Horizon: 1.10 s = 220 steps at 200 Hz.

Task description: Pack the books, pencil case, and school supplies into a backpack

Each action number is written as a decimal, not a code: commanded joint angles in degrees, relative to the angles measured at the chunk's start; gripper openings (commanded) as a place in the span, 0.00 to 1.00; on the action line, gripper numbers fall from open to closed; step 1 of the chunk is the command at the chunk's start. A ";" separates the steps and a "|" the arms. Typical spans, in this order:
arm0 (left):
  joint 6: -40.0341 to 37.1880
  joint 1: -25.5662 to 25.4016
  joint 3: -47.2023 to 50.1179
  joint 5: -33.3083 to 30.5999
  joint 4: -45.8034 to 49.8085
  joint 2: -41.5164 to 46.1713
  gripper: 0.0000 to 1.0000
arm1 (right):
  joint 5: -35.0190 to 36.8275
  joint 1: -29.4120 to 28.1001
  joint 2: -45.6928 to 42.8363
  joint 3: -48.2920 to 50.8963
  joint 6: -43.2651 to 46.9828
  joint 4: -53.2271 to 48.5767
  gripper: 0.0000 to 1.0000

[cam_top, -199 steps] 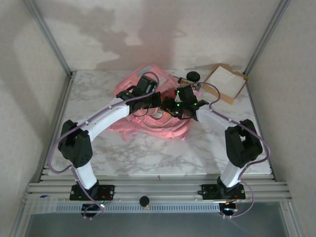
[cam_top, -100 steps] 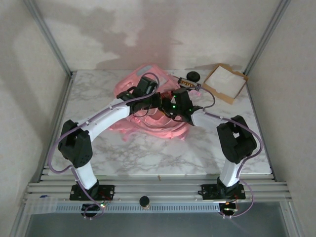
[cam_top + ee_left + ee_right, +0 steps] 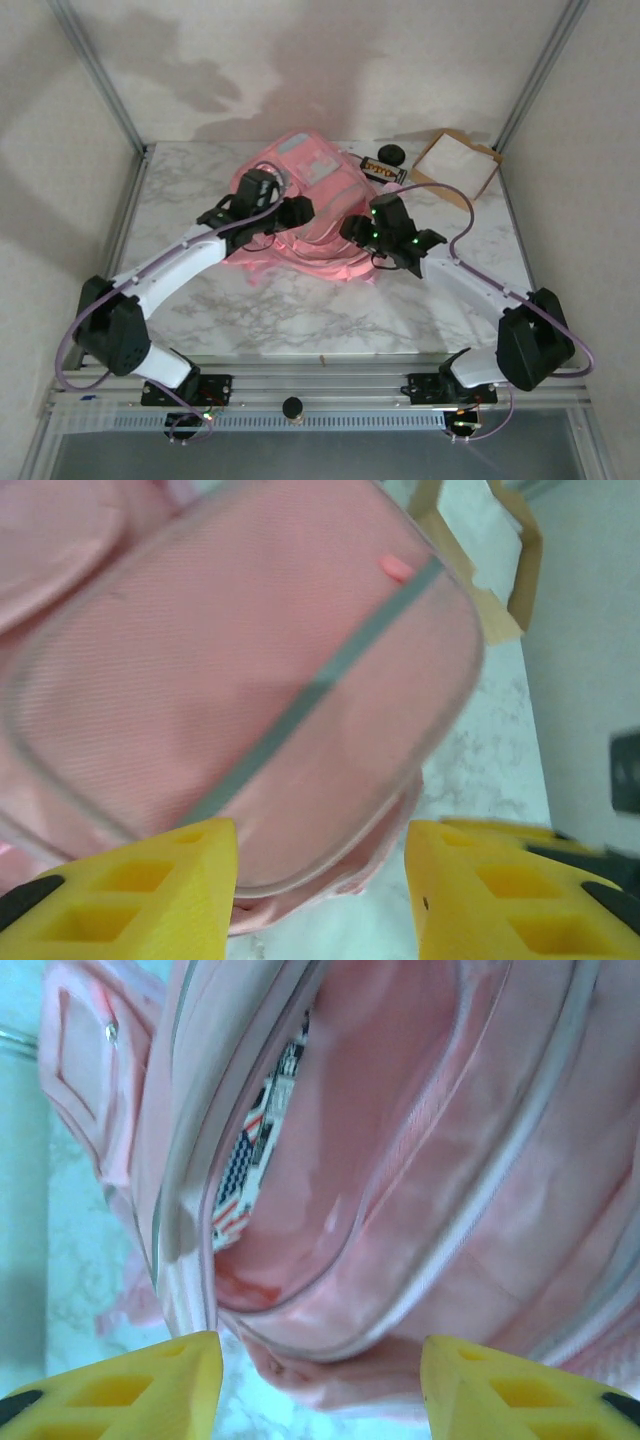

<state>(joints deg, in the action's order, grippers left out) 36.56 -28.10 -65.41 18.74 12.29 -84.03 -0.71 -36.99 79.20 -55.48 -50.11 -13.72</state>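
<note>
Start at the near edge, where both arms are bolted. Bare marble worktop (image 3: 300, 310) runs from there up to the backpack (image 3: 315, 195), which lies in the middle. Your right jaws hang over its near right side, and the yellow fingers (image 3: 110, 1390) stand apart with nothing between them. Straight ahead of them, in the right wrist view, the main compartment (image 3: 380, 1140) gapes open. The school supplies (image 3: 248, 1155), the flag-striped pack, sit inside against the left wall of the opening. Pink lining hides what lies deeper, so you cannot tell whether the books or pencil case are in there.

Your left jaws are over the backpack's left side, likewise apart and empty. Beyond them is a pink pocket panel (image 3: 250, 680) crossed by a grey strip (image 3: 330, 670).

The relation to watch is that the open mouth lies directly off the right jaws, with its long axis running away from them. The right arm (image 3: 470, 290) is clearly nearer to it than the left arm (image 3: 170, 270). My judgement is that any work on that opening falls to the right, with the left placed to steady the fabric.

Farther back, just beside the backpack's far right corner, lie a black rectangular item (image 3: 381, 168) and a black round object (image 3: 390, 153). The cardboard tray (image 3: 455, 165) sits in the far right corner.
</note>
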 commanded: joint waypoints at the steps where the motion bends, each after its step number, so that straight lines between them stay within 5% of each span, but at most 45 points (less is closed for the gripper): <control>1: 3.19 4.30 4.42 3.08 -5.81 1.67 0.48 | 7.50 -7.44 1.68 -2.44 -0.49 -5.21 0.55; 30: 5.34 7.32 6.62 2.99 -9.42 1.14 0.50 | 14.62 -16.66 10.04 -8.12 -4.65 -4.41 0.55; 79: 8.51 11.79 10.89 1.31 -14.03 3.22 0.51 | 16.86 -20.77 27.20 -23.80 -8.63 -7.41 0.41; 179: 9.77 12.89 16.80 -1.27 -16.67 5.82 0.51 | 30.06 -20.19 40.77 -39.00 -10.93 -18.19 0.39; 220: 10.84 12.92 18.10 -1.12 -18.31 5.50 0.53 | 32.95 -19.02 43.69 -41.11 -12.30 -19.57 0.29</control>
<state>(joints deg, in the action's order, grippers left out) 46.17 -15.53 -48.84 18.02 -3.73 -78.67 26.96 -57.56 121.12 -94.70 -61.41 -32.47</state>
